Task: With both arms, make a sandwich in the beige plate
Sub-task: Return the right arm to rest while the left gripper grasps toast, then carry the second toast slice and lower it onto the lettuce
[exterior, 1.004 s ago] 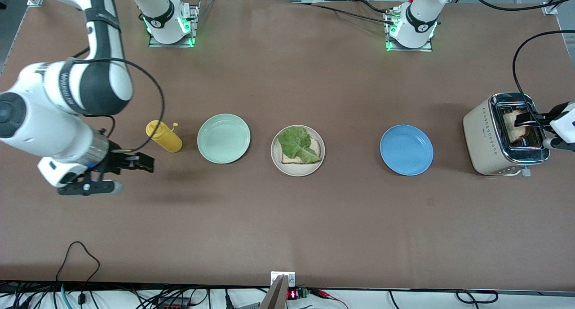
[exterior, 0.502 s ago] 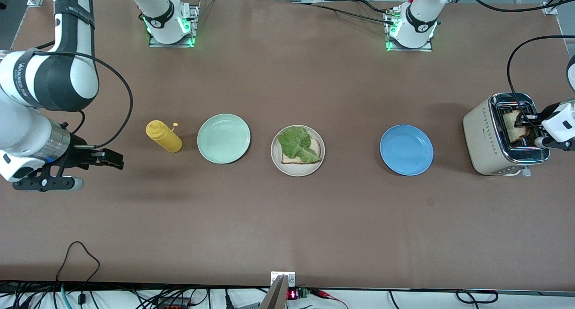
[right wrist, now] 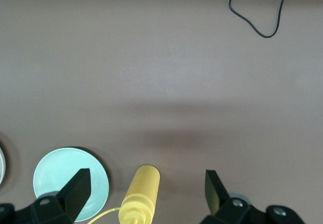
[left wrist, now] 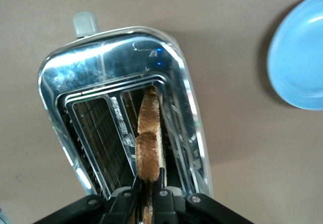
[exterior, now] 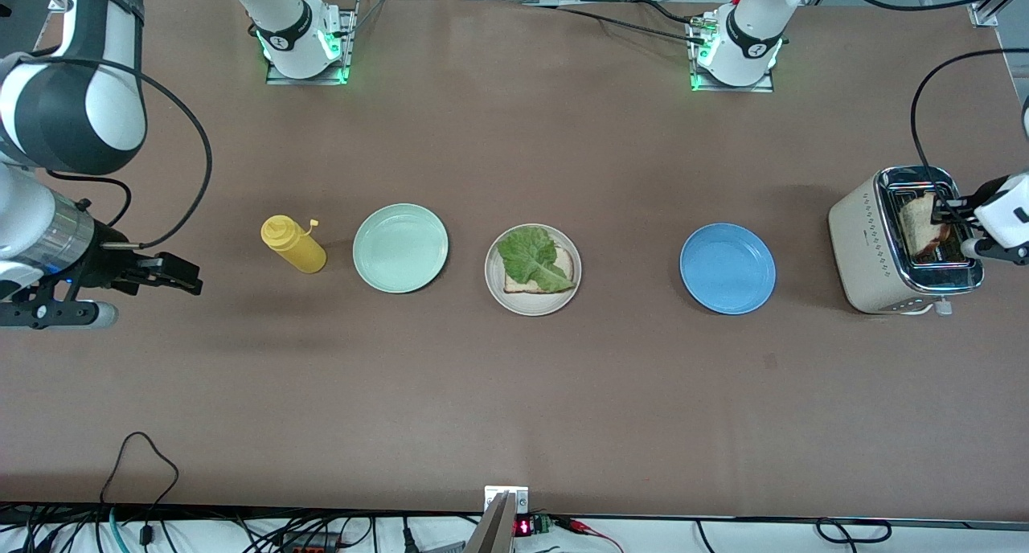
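My left fingers pinch the top edge of a bread slice that stands on its edge in the toaster. The slice runs the long way along its slot, the slot nearer the blue plate. The other slot has nothing in it.

The beige plate sits in the middle of the table. In it lies one flat bread slice with a green lettuce leaf on top.

The mint-green plate and the blue plate hold nothing. A yellow squeeze bottle lies on its side beside the mint-green plate, its capped end pointing away from that plate.

My right fingers are spread wide, holding nothing, up in the air at the right arm's end of the table.
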Controlling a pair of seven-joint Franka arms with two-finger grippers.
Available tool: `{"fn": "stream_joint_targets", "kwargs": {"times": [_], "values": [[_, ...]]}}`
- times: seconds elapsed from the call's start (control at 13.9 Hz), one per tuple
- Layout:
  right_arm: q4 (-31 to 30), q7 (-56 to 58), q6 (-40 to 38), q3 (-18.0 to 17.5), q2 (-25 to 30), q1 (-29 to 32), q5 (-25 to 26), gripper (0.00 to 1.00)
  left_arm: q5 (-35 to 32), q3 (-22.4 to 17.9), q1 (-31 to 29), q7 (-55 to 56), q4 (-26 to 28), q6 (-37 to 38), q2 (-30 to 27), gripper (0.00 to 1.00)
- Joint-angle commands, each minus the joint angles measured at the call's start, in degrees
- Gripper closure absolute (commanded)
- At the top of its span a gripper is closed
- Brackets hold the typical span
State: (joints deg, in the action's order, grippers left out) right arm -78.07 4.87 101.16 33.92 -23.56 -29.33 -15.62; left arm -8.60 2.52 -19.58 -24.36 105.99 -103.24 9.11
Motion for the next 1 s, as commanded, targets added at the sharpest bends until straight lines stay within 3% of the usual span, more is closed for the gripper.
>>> {"fn": "stream_joint_targets", "kwargs": {"times": [0.0,0.22,0.57,0.79,0.93], "values": [[-0.94,-0.12,-2.97,-5.32,4.03,4.43,2.25,0.00,0.07,3.71,-0.46,-1.30,-7.87,9.87,-1.64,0.99],[-2.43,-1.69,-3.95,-18.67,9.04,15.32,8.32,0.00,-0.36,10.46,-0.02,-1.39,-13.86,13.49,-1.11,0.99],[-6.82,-7.40,-6.23,-28.44,15.72,23.43,13.50,0.00,1.47,23.39,2.09,0.54,-15.02,14.56,3.44,0.99],[-11.21,-8.91,-5.80,-38.02,20.03,31.68,15.45,0.00,10.68,24.64,8.22,7.81,-15.11,13.94,8.71,1.00],[-12.71,-8.91,-5.62,-39.28,21.62,32.84,15.54,0.00,18.31,24.64,13.41,17.28,-17.81,12.55,13.37,1.00]]}}
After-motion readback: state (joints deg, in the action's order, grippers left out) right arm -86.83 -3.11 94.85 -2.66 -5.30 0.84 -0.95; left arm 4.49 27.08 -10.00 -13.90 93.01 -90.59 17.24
